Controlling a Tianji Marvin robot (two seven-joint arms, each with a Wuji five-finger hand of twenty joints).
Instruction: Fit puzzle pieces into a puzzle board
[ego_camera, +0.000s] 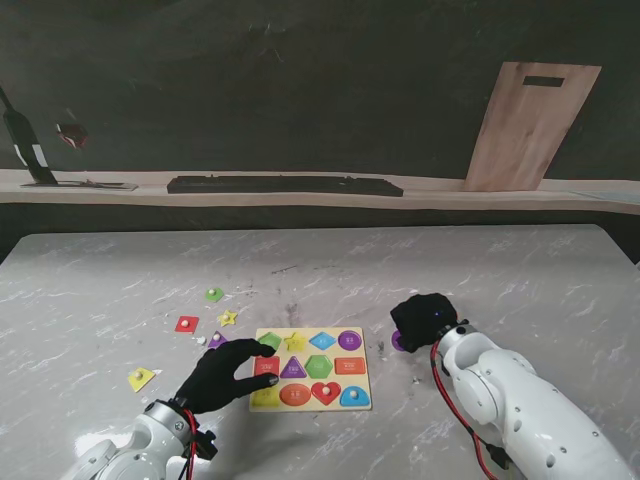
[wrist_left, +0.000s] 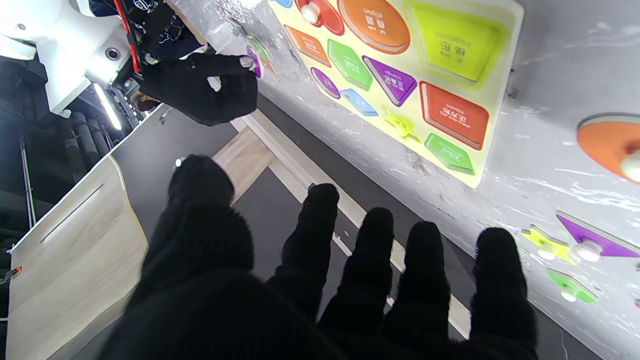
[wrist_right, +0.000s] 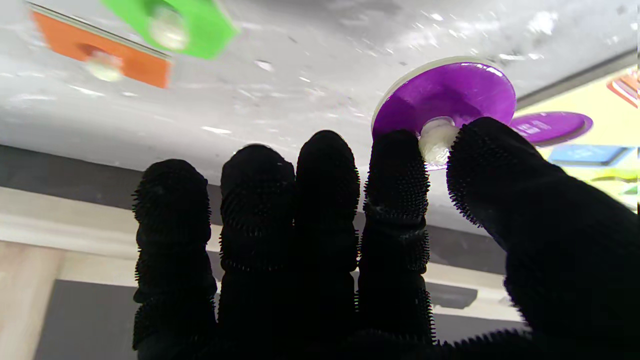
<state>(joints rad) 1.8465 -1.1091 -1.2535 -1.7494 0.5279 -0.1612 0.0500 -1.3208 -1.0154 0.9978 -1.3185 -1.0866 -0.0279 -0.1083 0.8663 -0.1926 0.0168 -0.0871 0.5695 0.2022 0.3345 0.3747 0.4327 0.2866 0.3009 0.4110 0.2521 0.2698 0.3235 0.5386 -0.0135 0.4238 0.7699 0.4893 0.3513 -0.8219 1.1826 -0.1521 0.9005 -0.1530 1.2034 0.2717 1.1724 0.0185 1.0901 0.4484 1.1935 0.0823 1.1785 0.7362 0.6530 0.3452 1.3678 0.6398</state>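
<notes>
Marble table: bears all items. Puzzle board: centre, near edge. Right hand: just right of board, thumb and forefinger pinching the white knob of the purple round piece. Left hand: fingers spread, empty, over board's left edge. Loose pieces: left and right of board.
</notes>
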